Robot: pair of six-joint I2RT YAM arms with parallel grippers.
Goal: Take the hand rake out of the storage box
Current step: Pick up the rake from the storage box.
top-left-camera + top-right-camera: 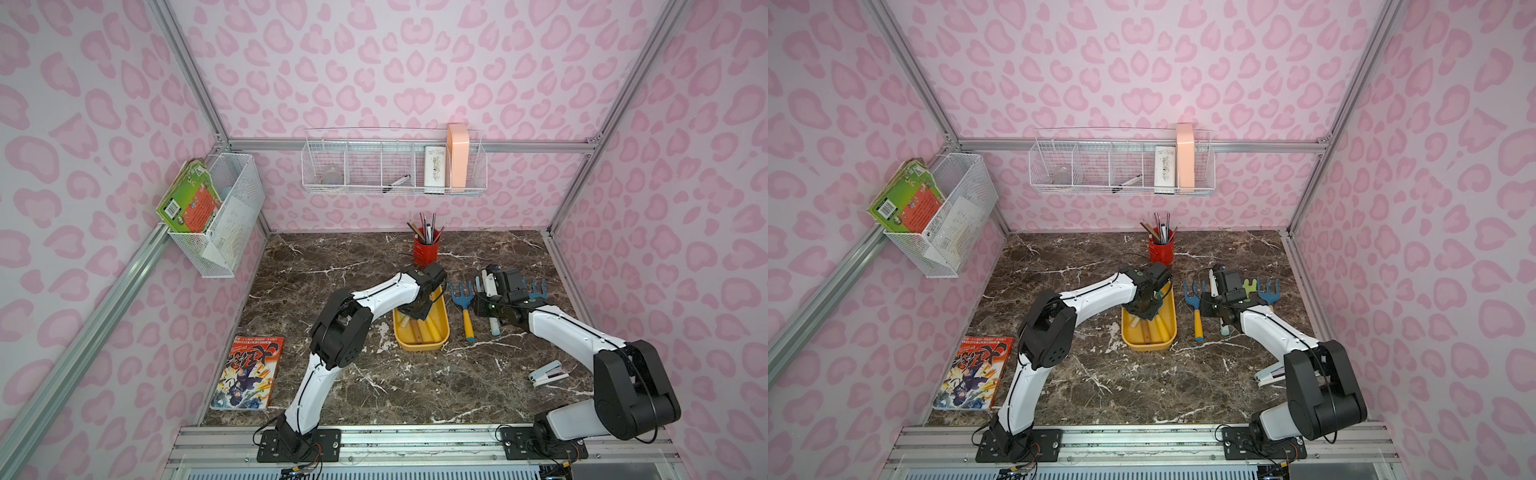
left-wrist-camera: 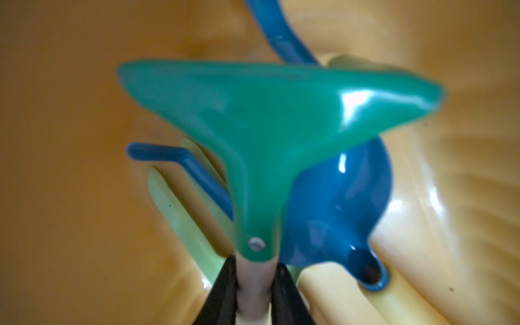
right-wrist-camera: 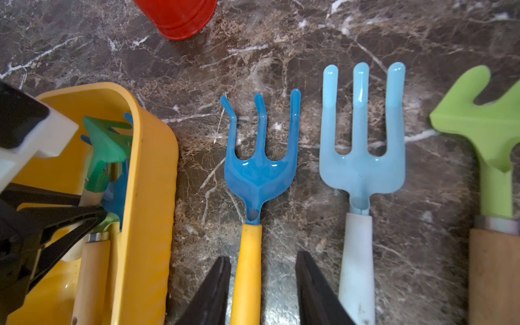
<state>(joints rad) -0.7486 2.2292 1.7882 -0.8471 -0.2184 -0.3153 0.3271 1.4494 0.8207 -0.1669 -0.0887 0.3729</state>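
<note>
Grasp step: your left gripper point(image 2: 254, 270) fingers point(image 2: 222, 292) pinch the hand rake point(image 2: 267, 112), lower centre; next, probably lift it clear of the storage box point(image 2: 56, 168).

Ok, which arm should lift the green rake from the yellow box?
Left. The left claw grips the green rake in the storage box; the right claw is open over a blue fork outside.

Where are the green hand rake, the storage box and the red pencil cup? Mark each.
green hand rake point(image 2: 270, 126): left wrist view, flared green head.
storage box point(image 3: 149, 197): right wrist view, outer side wall.
red pencil cup point(image 1: 427, 249): in a top view, red body.
</note>
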